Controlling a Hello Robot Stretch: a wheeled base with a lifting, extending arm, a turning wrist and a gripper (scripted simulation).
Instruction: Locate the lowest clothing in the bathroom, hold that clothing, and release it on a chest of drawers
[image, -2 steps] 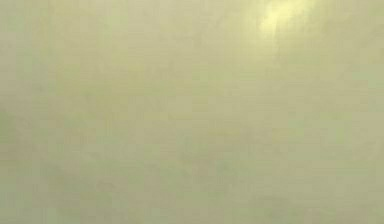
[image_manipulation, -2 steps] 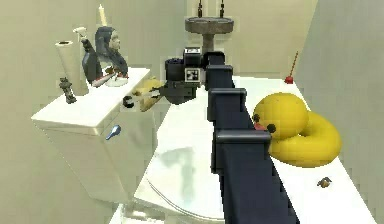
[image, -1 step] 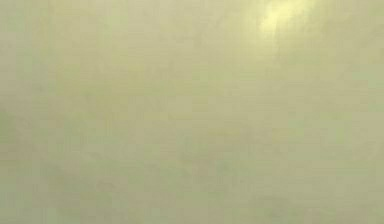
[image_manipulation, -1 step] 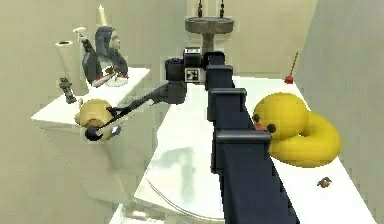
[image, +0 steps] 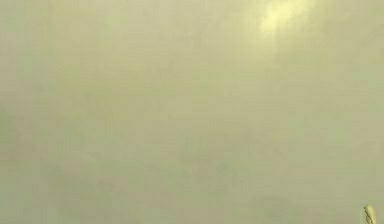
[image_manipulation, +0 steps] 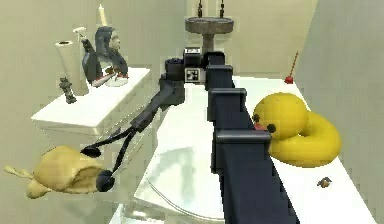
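Yellow toy chicken (image_manipulation: 60, 172) is held by my gripper (image_manipulation: 98, 168) and hangs clear of all surfaces, low beside the toilet tank (image_manipulation: 90, 115). I judge that on retracting it may snag on the tank, or the arm (image_manipulation: 240, 140) may knock the statue (image_manipulation: 105, 55) on that tank.

The arm (image_manipulation: 236, 150) reaches far out from the arm side view's bottom edge. At its end the gripper (image_manipulation: 100, 166) angles down toward the view's lower left.

Bathroom, white toilet (image_manipulation: 178, 168), red plunger (image_manipulation: 292, 70) by wall
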